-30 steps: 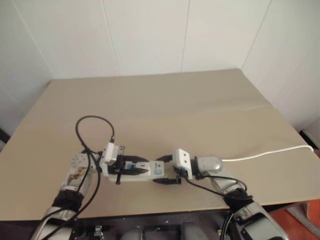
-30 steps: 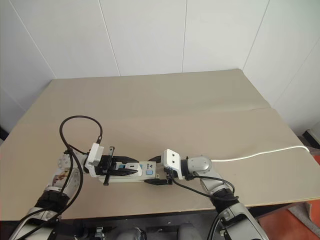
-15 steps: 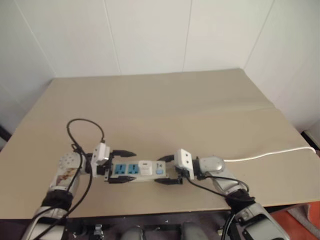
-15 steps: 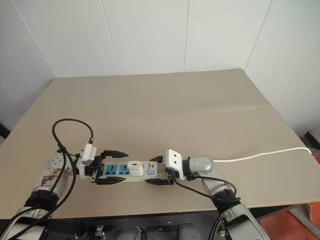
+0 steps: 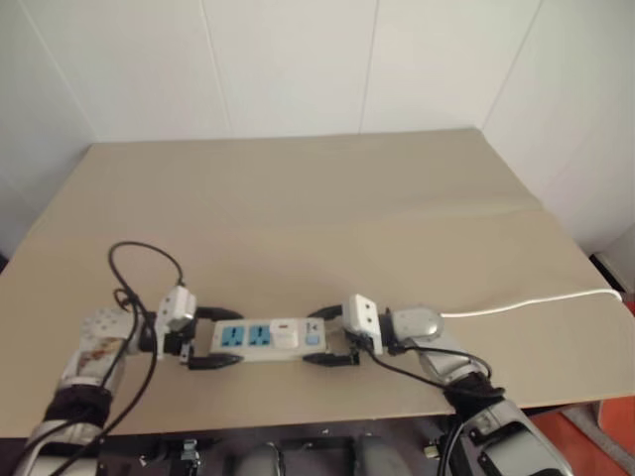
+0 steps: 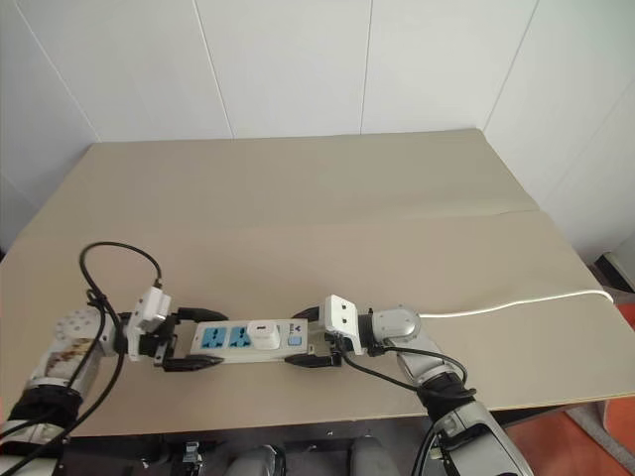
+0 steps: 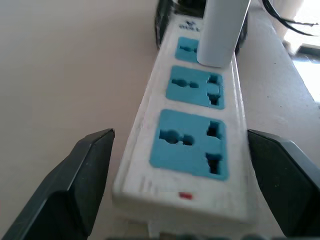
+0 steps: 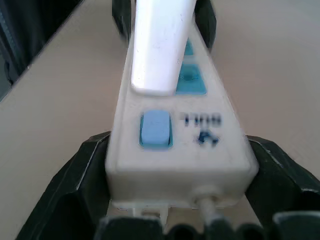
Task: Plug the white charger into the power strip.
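1. The charger (image 6: 263, 334) stands plugged into the strip (image 6: 243, 340) (socket nearest the switch), on the table (image 6: 327, 228).
2. The right gripper (image 6: 310, 339) holds the strip's switch end, jaws against both sides.
3. The left gripper (image 6: 193, 339) flanks the far end, wide, not touching.

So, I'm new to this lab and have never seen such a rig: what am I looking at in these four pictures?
A two-armed humanoid robot works at a tan table. Two pictures come from cameras in its head looking down; two from cameras on its wrists, looking along the black fingers. On the table lies the power strip, a white bar with blue sockets and a thin cord. The white charger stands plugged into the socket nearest the blue switch. The left gripper straddles one end of the strip, fingers open, holding nothing; the right gripper holds the switch end.
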`<state>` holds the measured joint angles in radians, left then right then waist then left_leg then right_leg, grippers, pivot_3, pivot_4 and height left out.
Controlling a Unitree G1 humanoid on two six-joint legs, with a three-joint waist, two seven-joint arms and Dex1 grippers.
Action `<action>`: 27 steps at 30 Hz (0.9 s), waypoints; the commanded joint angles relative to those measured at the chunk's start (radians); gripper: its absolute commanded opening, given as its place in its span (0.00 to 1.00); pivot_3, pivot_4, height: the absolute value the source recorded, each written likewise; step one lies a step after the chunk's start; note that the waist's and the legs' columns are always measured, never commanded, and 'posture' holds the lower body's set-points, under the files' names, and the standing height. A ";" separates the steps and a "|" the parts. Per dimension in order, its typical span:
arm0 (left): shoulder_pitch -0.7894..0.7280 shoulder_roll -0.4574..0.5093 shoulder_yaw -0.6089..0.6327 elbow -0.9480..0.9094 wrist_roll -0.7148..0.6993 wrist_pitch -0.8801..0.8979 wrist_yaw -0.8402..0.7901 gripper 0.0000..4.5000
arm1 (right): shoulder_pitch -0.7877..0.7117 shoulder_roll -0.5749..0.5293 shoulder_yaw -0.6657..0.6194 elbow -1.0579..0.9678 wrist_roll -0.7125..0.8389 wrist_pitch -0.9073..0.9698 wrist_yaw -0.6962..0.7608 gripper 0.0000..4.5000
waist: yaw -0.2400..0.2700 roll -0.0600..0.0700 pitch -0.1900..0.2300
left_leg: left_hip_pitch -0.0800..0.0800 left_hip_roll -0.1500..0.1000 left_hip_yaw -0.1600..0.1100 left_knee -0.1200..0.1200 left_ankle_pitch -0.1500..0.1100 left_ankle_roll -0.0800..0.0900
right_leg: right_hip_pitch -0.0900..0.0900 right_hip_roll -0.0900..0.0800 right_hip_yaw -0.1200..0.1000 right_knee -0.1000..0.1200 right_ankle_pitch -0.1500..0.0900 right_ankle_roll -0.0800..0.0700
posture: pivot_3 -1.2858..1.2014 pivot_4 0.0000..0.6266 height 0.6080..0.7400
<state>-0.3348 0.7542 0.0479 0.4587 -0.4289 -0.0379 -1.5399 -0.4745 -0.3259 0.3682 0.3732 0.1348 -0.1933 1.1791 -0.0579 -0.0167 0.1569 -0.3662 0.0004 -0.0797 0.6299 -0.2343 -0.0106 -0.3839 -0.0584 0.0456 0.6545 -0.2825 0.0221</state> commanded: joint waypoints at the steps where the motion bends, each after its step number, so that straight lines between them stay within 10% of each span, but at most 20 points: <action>1: -0.024 0.070 0.106 -0.050 -0.089 0.098 -0.016 1.00 | 0.007 -0.019 -0.008 0.005 -0.002 0.040 0.019 0.99 | 0.001 -0.003 0.002 | -0.003 0.000 0.000 0.003 0.000 0.000 | -0.003 0.000 0.000 0.002 0.000 0.000 | 0.52 0.24 1.00; 11: 0.196 0.312 0.207 -0.102 -0.128 0.123 -0.075 1.00 | 0.056 -0.131 -0.077 -0.158 0.051 0.090 0.043 0.99 | 0.015 -0.003 0.012 | -0.008 -0.001 0.000 0.001 0.000 0.000 | -0.007 -0.003 0.000 -0.001 -0.001 0.001 | 0.52 0.24 1.00; 27: 0.478 0.278 0.436 -0.253 -0.136 0.168 0.021 1.00 | 0.306 -0.597 -0.464 -0.611 0.398 0.373 0.187 0.99 | 0.038 -0.003 0.018 | -0.022 0.001 0.004 0.006 0.000 0.000 | -0.019 -0.004 -0.001 0.002 0.000 0.000 | 0.52 0.24 1.00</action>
<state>0.1373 1.0311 0.4498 0.2402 -0.5454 0.1149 -1.5329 -0.1772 -0.9062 -0.0562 -0.1961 0.4978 0.1607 1.3642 -0.0197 -0.0197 0.1752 -0.3887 0.0012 -0.0750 0.6364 -0.2344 -0.0109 -0.4028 -0.0616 0.0443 0.6571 -0.2825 0.0219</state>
